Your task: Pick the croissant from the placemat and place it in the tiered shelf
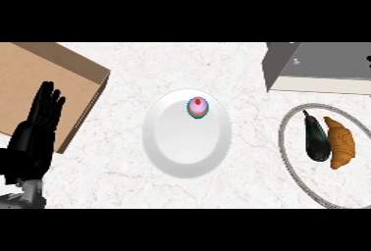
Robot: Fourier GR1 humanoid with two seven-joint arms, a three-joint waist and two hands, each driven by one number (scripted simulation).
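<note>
Lying on the placemat, the croissant sits well apart from the left hand's straight fingers.

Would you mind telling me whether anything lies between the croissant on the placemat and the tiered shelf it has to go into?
Nothing visible does. The croissant lies on the placemat beside a dark eggplant, and the shelf stands just beyond the placemat's far edge. The eggplant is alongside, not in the path.

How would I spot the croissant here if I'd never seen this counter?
Look to the counter's right side, where a round grey-rimmed placemat lies below the grey tiered shelf. Two things lie on it side by side; the croissant is the golden-brown ridged one, right of the dark eggplant.
</note>
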